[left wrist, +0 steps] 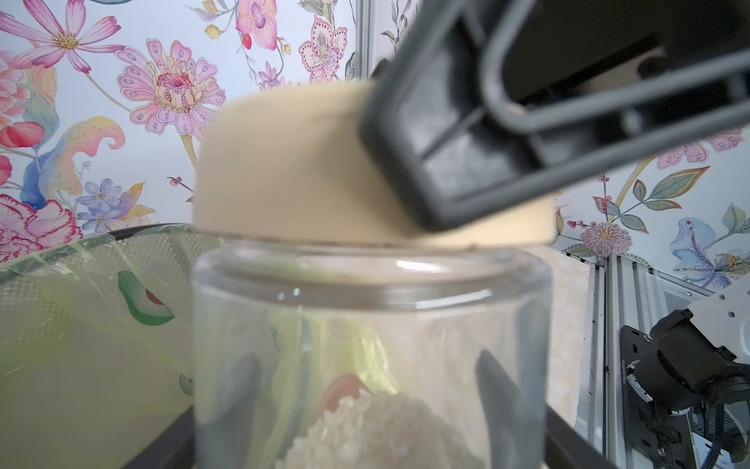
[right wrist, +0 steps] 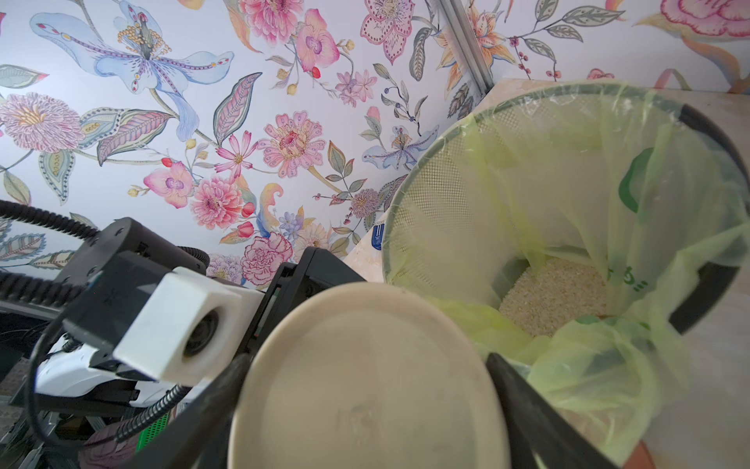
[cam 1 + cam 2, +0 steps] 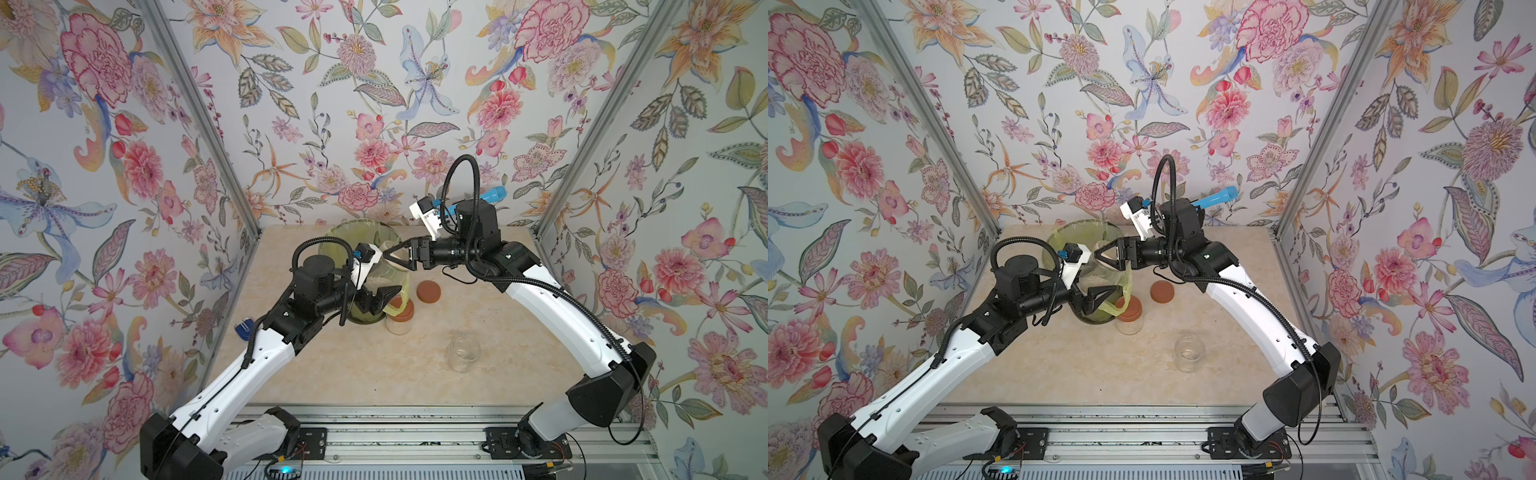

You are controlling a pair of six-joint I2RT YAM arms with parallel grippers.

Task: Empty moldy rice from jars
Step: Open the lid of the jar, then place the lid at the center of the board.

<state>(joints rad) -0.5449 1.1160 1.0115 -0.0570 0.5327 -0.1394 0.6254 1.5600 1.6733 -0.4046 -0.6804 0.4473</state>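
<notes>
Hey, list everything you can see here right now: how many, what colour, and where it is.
held jar: 1, clear, over the bin, between both tools
beige lid: 1, beige, at the held jar's mouth
rice: pale, some in the held jar, more in the bag
lidded jar: 1, clear with reddish-brown lid, on the table beside the bin
open jar: 1, clear, looks empty, nearer the arms' bases
loose lid: 1, reddish-brown, on the table
bin: 1, dark mesh, back of the table
bag: 1, yellow-green, lining the bin
table: 1, beige marbled
left tool: black, shut on the held jar
right tool: black, shut on the beige lid
</notes>
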